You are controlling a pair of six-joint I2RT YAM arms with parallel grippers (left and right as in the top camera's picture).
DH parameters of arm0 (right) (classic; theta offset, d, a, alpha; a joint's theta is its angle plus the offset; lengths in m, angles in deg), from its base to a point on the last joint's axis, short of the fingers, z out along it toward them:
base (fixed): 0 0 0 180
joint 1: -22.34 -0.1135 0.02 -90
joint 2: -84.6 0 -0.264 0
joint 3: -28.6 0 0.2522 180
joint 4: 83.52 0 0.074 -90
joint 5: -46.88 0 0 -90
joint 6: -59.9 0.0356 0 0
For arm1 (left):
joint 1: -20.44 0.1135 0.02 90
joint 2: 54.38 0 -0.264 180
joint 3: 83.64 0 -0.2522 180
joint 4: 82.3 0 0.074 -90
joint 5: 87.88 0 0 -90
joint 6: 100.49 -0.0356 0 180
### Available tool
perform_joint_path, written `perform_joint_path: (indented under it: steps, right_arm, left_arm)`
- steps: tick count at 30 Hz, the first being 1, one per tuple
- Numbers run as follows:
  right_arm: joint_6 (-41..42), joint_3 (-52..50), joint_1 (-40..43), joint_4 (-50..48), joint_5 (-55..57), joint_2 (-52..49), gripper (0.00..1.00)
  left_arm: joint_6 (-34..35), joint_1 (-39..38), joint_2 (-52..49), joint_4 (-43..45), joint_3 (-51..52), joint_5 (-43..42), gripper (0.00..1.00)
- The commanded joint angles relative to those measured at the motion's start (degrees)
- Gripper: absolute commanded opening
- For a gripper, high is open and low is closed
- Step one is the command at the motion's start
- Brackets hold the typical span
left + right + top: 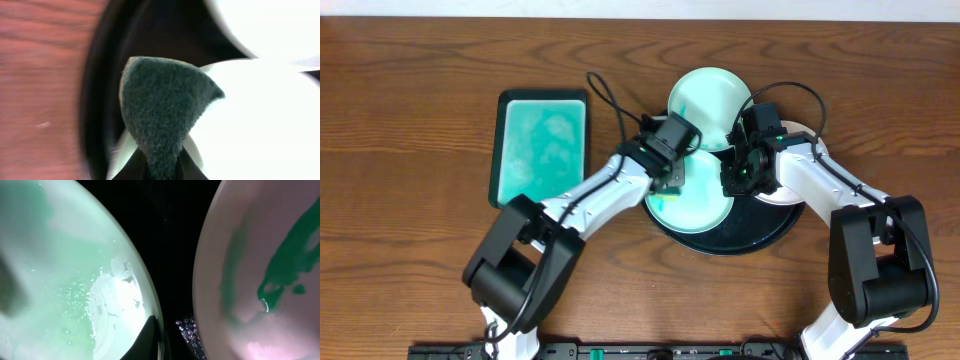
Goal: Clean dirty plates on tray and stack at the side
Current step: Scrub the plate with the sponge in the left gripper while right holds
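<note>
Inside, the black tray [765,232] holds pale plates [695,195], one teal-smeared.

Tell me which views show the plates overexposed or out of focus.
Left wrist: plates blown out white, table blurred, pad fairly sharp. Right wrist: very close, soft, yet the smear reads clearly. Overhead: even light, sharp.

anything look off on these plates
A teal smear streaks the right-hand plate in the right wrist view, so it looks unwashed. Overhead, the far plate seems to jut past the rim of the black tray.
</note>
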Motion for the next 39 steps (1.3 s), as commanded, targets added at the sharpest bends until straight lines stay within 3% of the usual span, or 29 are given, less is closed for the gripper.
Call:
perform_joint_path:
  steps: [1, 8, 10, 14, 27, 30, 39]
  right_arm:
    - [-0.46, -0.81, -0.33, -0.35, 1.05, -0.26, 0.03]
    - [-0.46, -0.81, -0.33, -0.35, 1.05, -0.26, 0.03]
    - [-0.46, -0.81, -0.33, -0.2, 1.05, -0.26, 0.03]
    - [-0.46, -0.81, -0.33, 0.04, 1.05, -0.26, 0.03]
    - [-0.48, -0.81, -0.35, 0.04, 1.05, -0.26, 0.04]
    - [-0.48, -0.81, -0.33, 0.04, 1.05, -0.26, 0.04]
    - [-0.46, -0.81, -0.35, 0.09, 1.03, -0.28, 0.05]
  left_arm:
    - [-0.94, 0.44, 1.4, 1.99, 0.57, -20.0, 0.08]
    - [-0.98, -0.98, -1.7, 1.92, 1.09, -21.03, 0.09]
    - [-0.96, -0.76, -2.86, 1.92, 1.09, -20.74, 0.17]
    - [-1.42, 0.17, -3.43, 0.35, 1.09, -15.19, 0.43]
    - [-8.7, 2.47, 4.72, -5.6, -0.17, -8.37, 0.56]
    - [-8.63, 1.53, 5.86, -5.62, -0.17, -8.48, 0.63]
    - [-3.37, -3.91, 1.66, -5.62, 0.72, -6.43, 0.64]
